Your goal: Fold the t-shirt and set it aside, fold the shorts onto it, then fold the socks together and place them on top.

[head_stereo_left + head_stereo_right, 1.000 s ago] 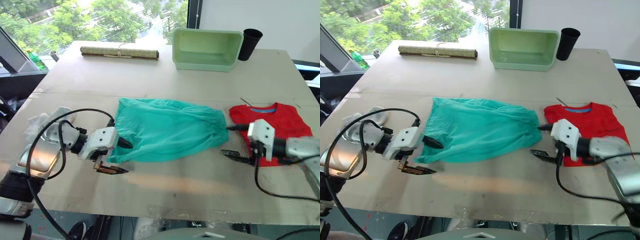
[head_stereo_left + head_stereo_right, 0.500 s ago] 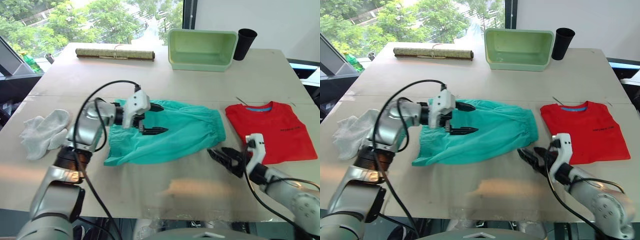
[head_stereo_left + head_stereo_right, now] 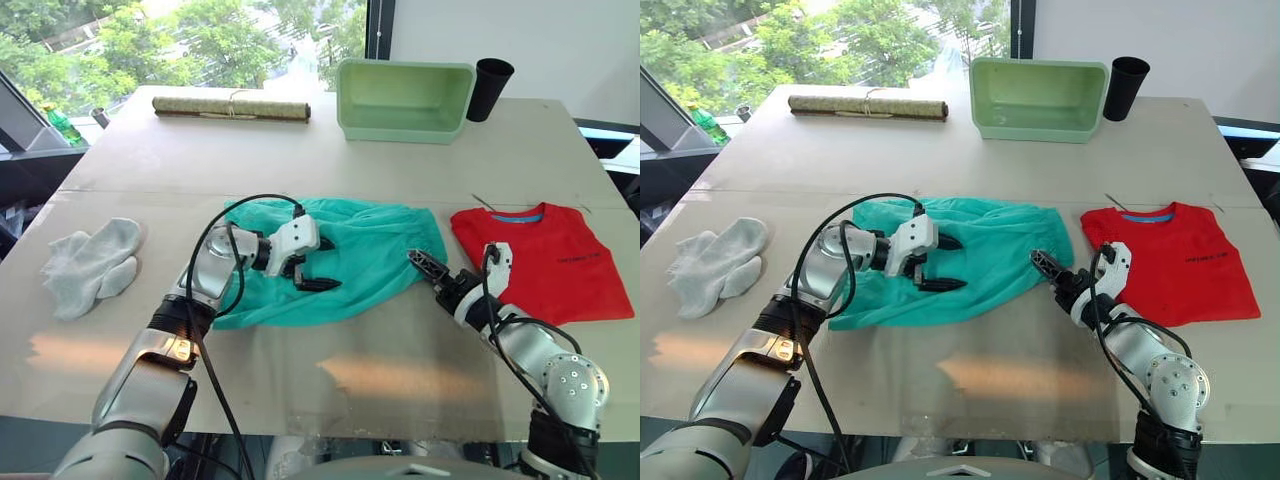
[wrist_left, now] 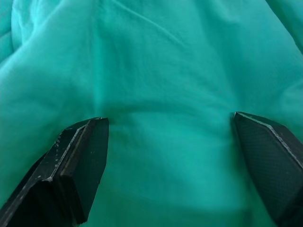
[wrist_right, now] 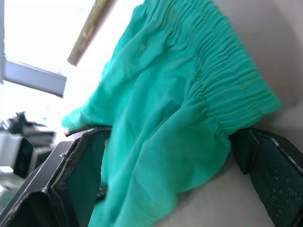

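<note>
Fingers spread wide, the left gripper (image 3: 318, 264) has swung onto the shorts (image 3: 350, 250) mid-table; the right gripper (image 3: 428, 268), also open, reaches their waistband: folding starts, t-shirt (image 3: 545, 260) right.

Teal green shorts (image 3: 340, 262) spread crumpled at table centre, gathered waistband toward the right. Red t-shirt (image 3: 541, 262) folded flat just right of them, blue neck tag up. Grey socks (image 3: 91, 265) bunched far left, well apart.

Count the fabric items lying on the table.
3: teal shorts mid-table, red t-shirt to their right, grey socks heaped at the left edge; the socks may be two.
</note>
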`<act>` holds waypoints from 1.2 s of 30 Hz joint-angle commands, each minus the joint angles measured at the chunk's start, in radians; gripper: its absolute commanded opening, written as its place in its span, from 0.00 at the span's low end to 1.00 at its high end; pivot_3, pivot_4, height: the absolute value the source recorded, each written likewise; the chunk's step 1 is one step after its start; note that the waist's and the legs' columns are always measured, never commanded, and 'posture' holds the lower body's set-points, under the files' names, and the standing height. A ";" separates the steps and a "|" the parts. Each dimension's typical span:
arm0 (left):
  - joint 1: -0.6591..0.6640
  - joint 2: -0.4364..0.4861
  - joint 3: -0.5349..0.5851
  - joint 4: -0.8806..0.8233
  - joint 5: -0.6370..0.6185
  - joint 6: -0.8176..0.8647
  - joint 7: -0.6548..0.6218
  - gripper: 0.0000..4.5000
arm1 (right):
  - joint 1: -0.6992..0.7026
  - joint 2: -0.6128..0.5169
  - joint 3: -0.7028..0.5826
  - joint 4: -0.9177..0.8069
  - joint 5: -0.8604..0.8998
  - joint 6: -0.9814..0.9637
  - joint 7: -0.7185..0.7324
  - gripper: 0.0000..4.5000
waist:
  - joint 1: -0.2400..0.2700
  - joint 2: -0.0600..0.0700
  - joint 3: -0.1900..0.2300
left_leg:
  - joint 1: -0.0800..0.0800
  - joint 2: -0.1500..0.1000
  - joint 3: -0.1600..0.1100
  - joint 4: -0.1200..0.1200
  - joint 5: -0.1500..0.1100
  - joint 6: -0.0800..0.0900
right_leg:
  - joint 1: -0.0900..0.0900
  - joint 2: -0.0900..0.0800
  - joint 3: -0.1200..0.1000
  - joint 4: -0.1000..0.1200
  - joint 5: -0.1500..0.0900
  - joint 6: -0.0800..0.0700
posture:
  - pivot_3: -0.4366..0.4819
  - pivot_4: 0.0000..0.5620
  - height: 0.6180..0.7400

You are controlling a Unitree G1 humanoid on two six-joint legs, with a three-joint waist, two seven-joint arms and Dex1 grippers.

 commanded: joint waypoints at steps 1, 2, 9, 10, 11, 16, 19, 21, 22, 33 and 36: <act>-0.007 -0.011 0.010 0.030 0.007 -0.014 -0.010 0.99 | -0.026 0.023 -0.015 0.083 0.021 -0.056 -0.052 1.00 | -0.002 0.000 -0.001 | 0.000 0.000 0.000 0.000 0.000 0.000 | 0.000 0.000 0.000 0.000 0.000 0.000 | 0.48 0.27 0.96; -0.004 -0.010 0.011 0.030 0.006 -0.016 -0.013 0.99 | -0.041 0.031 -0.015 0.097 0.022 -0.068 -0.065 1.00 | -0.003 0.000 -0.001 | 0.000 0.000 0.000 0.000 0.000 0.000 | 0.000 0.000 0.000 0.000 0.000 0.000 | 0.48 0.27 0.96; 0.021 -0.004 0.015 0.015 0.006 -0.019 -0.028 1.00 | -0.122 0.045 0.012 0.137 0.002 -0.122 -0.137 0.60 | -0.014 0.000 -0.003 | 0.000 0.000 0.000 0.000 0.000 0.000 | 0.000 0.000 0.000 0.000 0.000 0.000 | 0.48 0.27 0.96; 0.023 -0.003 0.015 0.015 0.007 -0.019 -0.029 1.00 | -0.124 0.043 0.014 0.137 0.003 -0.126 -0.138 0.52 | -0.014 0.000 -0.003 | 0.000 0.000 0.000 0.000 0.000 0.000 | 0.000 0.000 0.000 0.000 0.000 0.000 | 0.48 0.27 0.96; 0.024 -0.002 0.015 0.015 0.008 -0.020 -0.030 1.00 | -0.125 0.041 0.016 0.136 0.004 -0.129 -0.140 0.42 | -0.014 0.000 -0.003 | 0.000 0.000 0.000 0.000 0.000 0.000 | 0.000 -0.001 0.000 0.000 0.000 0.000 | 0.48 0.27 0.96; 0.032 0.004 0.025 0.001 0.004 -0.015 -0.033 1.00 | -0.117 0.039 0.010 0.109 0.006 -0.165 -0.159 0.00 | -0.016 0.000 -0.003 | 0.000 0.000 0.000 -0.001 0.000 0.000 | 0.000 -0.001 0.000 0.000 0.000 0.000 | 0.48 0.27 0.96; 0.014 -0.008 0.056 -0.003 -0.015 -0.015 -0.010 1.00 | -0.095 0.017 -0.008 0.063 0.009 -0.181 -0.175 0.00 | -0.015 0.000 -0.003 | -0.001 0.000 0.000 -0.001 0.000 0.000 | 0.000 -0.001 0.000 0.000 0.000 0.000 | 0.48 0.27 0.96; -0.010 -0.020 0.086 -0.025 -0.044 -0.006 -0.005 1.00 | -0.058 -0.006 -0.021 -0.008 0.031 -0.190 -0.199 0.00 | -0.013 0.001 -0.003 | -0.001 0.000 0.000 -0.001 0.000 0.000 | 0.000 -0.001 0.000 -0.001 0.000 0.000 | 0.48 0.27 0.96; -0.024 -0.025 0.103 -0.041 -0.060 0.001 -0.002 1.00 | -0.033 -0.019 -0.027 -0.057 0.052 -0.193 -0.215 0.00 | -0.010 0.001 -0.003 | -0.002 0.000 0.000 -0.001 0.000 0.000 | 0.000 -0.001 -0.001 -0.001 0.000 0.000 | 0.48 0.27 0.96; -0.092 0.040 0.167 -0.166 -0.109 0.092 -0.029 1.00 | -0.073 -0.347 0.097 -0.392 -0.118 -0.218 -0.186 0.00 | -0.024 0.003 0.000 | -0.002 0.000 0.001 -0.002 0.000 0.000 | -0.002 -0.001 0.000 -0.002 0.000 0.001 | 0.48 0.27 0.96; -0.099 0.088 0.188 -0.171 -0.121 0.110 -0.046 1.00 | -0.162 -0.464 0.228 -0.418 -0.247 -0.214 -0.080 0.00 | -0.021 0.003 0.000 | -0.001 0.000 0.000 -0.003 0.000 0.000 | -0.002 0.002 0.001 -0.002 -0.002 0.003 | 0.48 0.27 0.96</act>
